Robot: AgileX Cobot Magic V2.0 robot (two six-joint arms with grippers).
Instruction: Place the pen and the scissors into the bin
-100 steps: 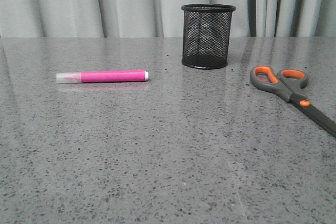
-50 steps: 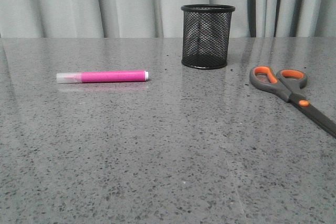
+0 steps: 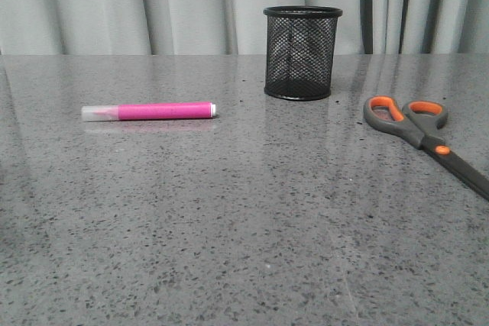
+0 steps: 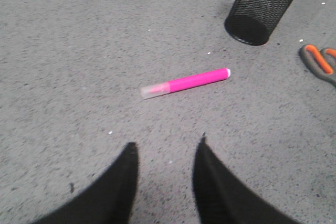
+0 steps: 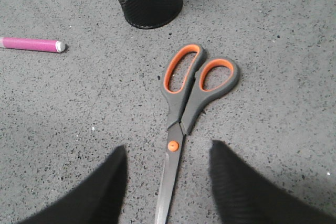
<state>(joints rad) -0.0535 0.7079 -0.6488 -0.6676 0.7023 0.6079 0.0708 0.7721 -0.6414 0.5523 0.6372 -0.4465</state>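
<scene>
Nothing is yet binned; pen (image 3: 149, 111) and scissors (image 3: 424, 140) are seen flat on the worktop (image 3: 244, 227), bin (image 3: 302, 52) unfilled; both arms' fingers (image 4: 118, 182) are held apart, empty.

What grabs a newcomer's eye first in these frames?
The bright pink pen with a clear cap, lying flat on the grey speckled table at left. Next, the dark grey scissors with orange-lined handles lying closed at right, and the black wire-mesh bin upright at the back between them.
</scene>
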